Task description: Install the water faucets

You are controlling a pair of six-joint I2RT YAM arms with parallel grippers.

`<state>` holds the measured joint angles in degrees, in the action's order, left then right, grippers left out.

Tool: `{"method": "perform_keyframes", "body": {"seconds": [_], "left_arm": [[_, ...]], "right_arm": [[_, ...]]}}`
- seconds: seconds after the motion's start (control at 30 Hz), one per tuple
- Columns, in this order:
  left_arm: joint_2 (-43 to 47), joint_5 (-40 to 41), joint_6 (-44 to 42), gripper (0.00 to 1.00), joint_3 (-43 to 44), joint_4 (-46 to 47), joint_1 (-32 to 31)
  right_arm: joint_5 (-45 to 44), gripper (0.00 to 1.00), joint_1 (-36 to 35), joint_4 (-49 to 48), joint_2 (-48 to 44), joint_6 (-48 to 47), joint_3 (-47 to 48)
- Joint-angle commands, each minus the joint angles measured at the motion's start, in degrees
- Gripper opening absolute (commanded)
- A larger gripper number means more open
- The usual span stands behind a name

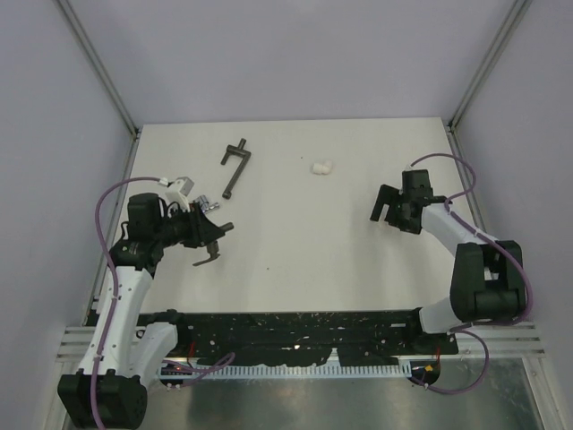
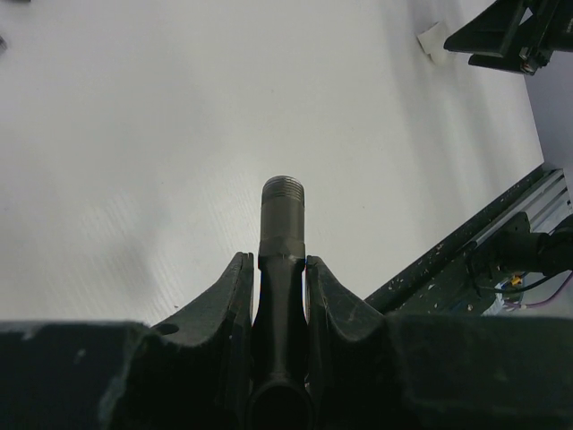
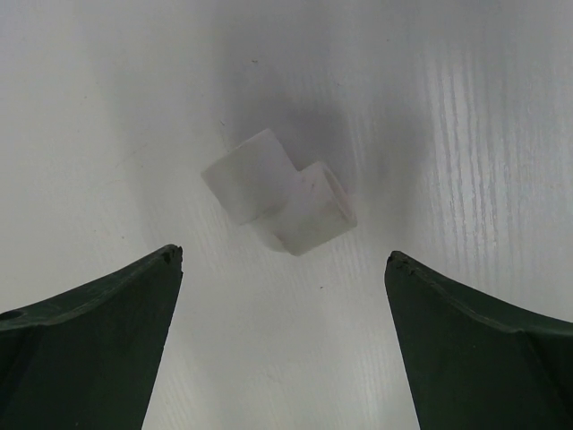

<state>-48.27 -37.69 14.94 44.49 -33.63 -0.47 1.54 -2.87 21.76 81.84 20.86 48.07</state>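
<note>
My left gripper point(image 2: 279, 262) is shut on the dull dark grey faucet point(image 2: 282, 215). Its threaded end sticks out past the fingertips, above the white table. In the top view this gripper point(image 1: 215, 240) is at the left of the table. A small shiny silver faucet point(image 1: 204, 203) lies just behind it. My right gripper point(image 3: 282, 255) is open and empty, with a white plastic elbow fitting point(image 3: 282, 202) on the table just ahead of its fingertips. In the top view the right gripper point(image 1: 385, 213) is at the right and the elbow point(image 1: 321, 167) lies at its fingertips.
A long dark T-handled bar point(image 1: 235, 166) lies at the back left of the table. Grey walls enclose the table on three sides. A black perforated rail point(image 1: 295, 327) runs along the near edge by the arm bases.
</note>
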Motion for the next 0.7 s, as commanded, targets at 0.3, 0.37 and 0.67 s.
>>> {"method": "perform_keyframes", "body": {"seconds": [0.3,0.37,0.67], "left_arm": [[1.86,-1.42,-1.84,0.0,-0.81,1.28,0.21],[2.65,-0.89,-2.02,0.0,-0.98,1.2,0.21],[5.29,-2.38,-2.55,0.0,-2.04,2.51,0.21]], "right_arm": [[0.66,0.82,-1.95,-1.55,12.63,-11.71,9.4],[-0.83,0.75,-3.79,-0.5,14.39,-13.29,10.8],[-5.15,0.39,-21.79,4.16,16.51,-27.43,13.71]]}}
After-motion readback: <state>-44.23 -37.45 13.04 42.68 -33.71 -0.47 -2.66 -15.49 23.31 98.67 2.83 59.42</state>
